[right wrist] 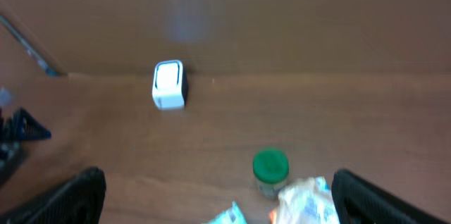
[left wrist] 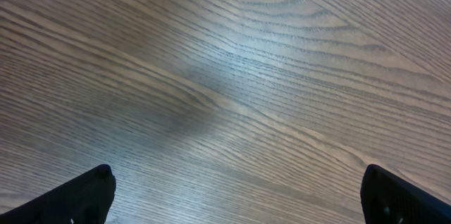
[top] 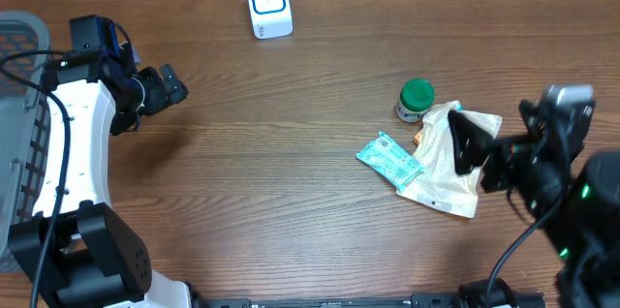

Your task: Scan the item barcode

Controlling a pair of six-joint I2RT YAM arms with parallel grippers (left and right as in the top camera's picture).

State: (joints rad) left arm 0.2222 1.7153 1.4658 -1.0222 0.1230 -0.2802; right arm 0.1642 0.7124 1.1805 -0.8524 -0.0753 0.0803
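- The teal packet (top: 389, 160) is lying flat on the table (top: 291, 182), right of centre, touching a cream bag (top: 441, 187).
- The right gripper (top: 461, 143) is hovering over that bag, jaws spread, empty.
- The left gripper (top: 169, 89) is hanging far left, jaws apart.
- The scanner (top: 267, 4) is standing at the far edge.

The left arm (top: 85, 124) has a white shell between black joints, a blue piece (top: 114, 39) near its wrist, a black cable (top: 64, 153) along it and a rounded black base (top: 97, 260). The right arm (top: 542, 168) is black, with a grey block (top: 570, 95), a green light (top: 584, 192) and a looping black cord (top: 504, 255). The fingers (left wrist: 77, 199) are black.
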